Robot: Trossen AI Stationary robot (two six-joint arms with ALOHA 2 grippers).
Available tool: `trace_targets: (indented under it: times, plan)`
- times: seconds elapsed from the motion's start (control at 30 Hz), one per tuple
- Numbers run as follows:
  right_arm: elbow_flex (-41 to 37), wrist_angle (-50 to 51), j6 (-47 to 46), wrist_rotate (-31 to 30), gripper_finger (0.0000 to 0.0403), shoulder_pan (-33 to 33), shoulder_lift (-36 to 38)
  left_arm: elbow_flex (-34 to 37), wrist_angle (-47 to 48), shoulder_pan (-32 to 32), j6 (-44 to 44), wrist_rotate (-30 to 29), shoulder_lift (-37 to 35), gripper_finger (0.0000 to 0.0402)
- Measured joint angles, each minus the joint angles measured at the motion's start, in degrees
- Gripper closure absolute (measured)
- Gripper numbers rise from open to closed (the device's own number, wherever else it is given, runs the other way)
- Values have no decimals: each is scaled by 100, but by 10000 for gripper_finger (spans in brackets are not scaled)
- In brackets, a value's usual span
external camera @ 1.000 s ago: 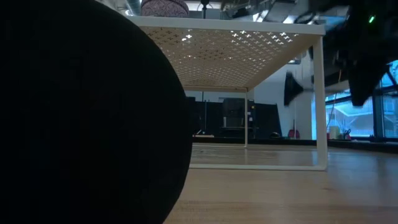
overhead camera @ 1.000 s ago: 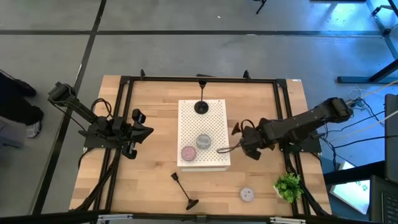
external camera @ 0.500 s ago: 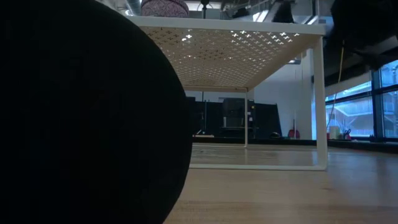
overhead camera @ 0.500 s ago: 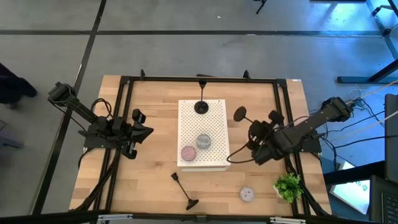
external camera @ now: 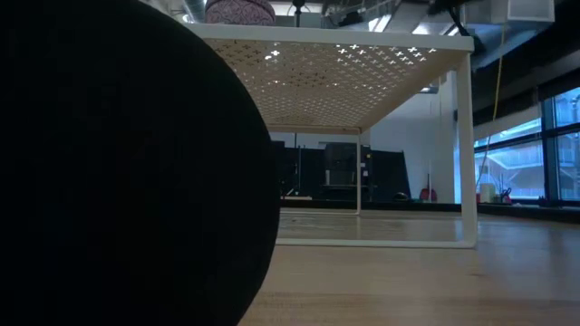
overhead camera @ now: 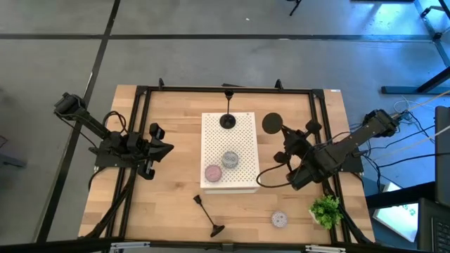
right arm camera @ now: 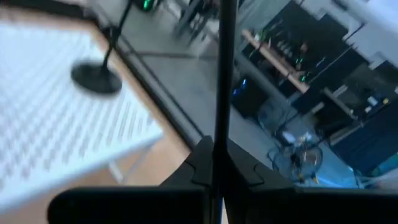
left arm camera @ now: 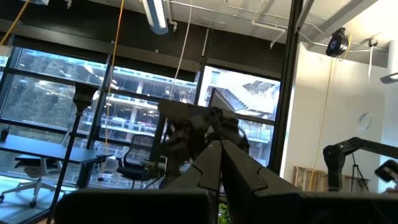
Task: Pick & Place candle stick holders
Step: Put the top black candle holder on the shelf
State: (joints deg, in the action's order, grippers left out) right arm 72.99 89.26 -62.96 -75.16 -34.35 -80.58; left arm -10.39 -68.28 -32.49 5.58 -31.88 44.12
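Right fingers (right arm camera: 214, 163) tight around a black holder's stem (right arm camera: 222, 68), its top cut off.

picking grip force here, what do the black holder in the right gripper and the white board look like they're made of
The black holder held by the right gripper looks like matte dark metal, possibly plastic: a very thin straight stem and a flat round base without shine. The white board looks like painted perforated sheet metal on thin legs, though that is a guess from its regular holes.

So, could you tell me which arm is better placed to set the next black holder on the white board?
Right: its gripper already grips a black holder beside the white board; the left gripper waits, shut.
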Motion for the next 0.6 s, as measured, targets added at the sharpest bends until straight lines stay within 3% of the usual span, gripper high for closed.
trace_targets:
  times: [0.2,0.37,0.47,0.6]
  plan:
    - [925,-832,1703,-769,391,-182,2,0,-2,-2,-2,0,1,398]
    - [1479,-3050,4880,-1190,391,-466,2,0,3,-2,-5,5,0,399]
    - [1534,-5090,7278,-1136,391,-609,2,0,3,-1,-28,30,1,396]
    - [1509,-7505,10095,-93,391,-828,-116,0,1,-2,-31,45,2,398]
